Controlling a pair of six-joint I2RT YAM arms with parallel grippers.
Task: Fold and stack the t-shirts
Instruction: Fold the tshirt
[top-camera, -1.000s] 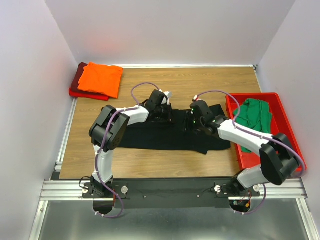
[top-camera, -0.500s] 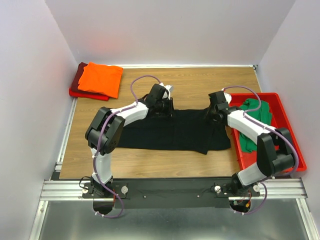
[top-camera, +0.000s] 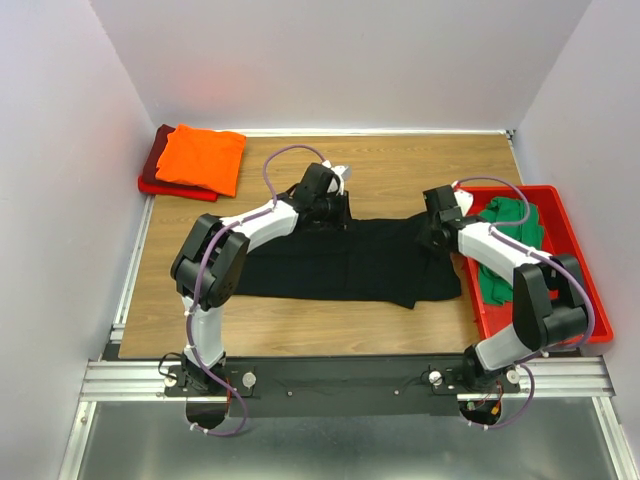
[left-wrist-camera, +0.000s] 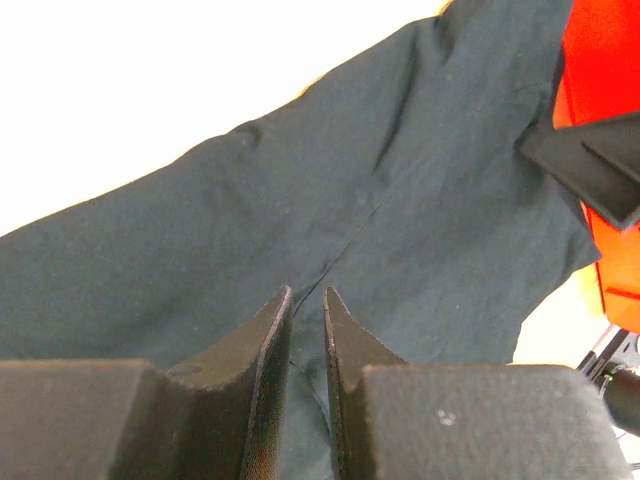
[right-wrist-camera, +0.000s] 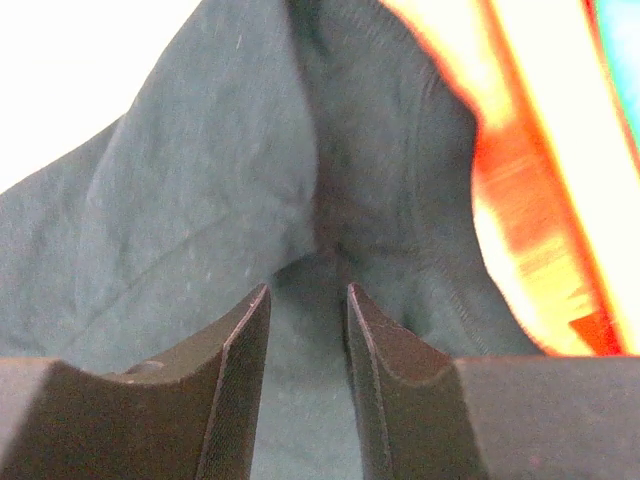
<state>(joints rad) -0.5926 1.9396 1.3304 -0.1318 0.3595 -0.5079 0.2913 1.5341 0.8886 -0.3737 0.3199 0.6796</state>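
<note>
Looking down from the top external view, a plain soft black t-shirt (top-camera: 340, 265) lies spread in a wide band across the middle of the wooden desk (top-camera: 400, 165). Its right end is close to a red plastic rectangular bin (top-camera: 565, 235) at the right of the frame. The left end effector (top-camera: 335, 208) sits at the shirt's upper edge, left of centre. The right end effector (top-camera: 432, 228) sits at the same edge further right, just beside the bin. A crumpled green t-shirt (top-camera: 515, 215) lies in the bin, partly under the right arm. In the upper left corner a folded bright orange t-shirt (top-camera: 200, 158) rests on a folded dark red t-shirt (top-camera: 152, 165).

From the left wrist view, the left end effector (left-wrist-camera: 307, 295) has its two dark fingers nearly together, just above a crease of the black t-shirt (left-wrist-camera: 300, 190), which fills most of the frame. The red bin (left-wrist-camera: 610, 60) shows in the upper right corner.

From the right wrist view, the right end effector (right-wrist-camera: 308, 290) holds its fingers a little further apart. A puckered bunch of the black t-shirt (right-wrist-camera: 220, 170) lies between them and rises toward the top of the frame. Washed-out red and yellow streaks run down the right side; what they are is unclear.
</note>
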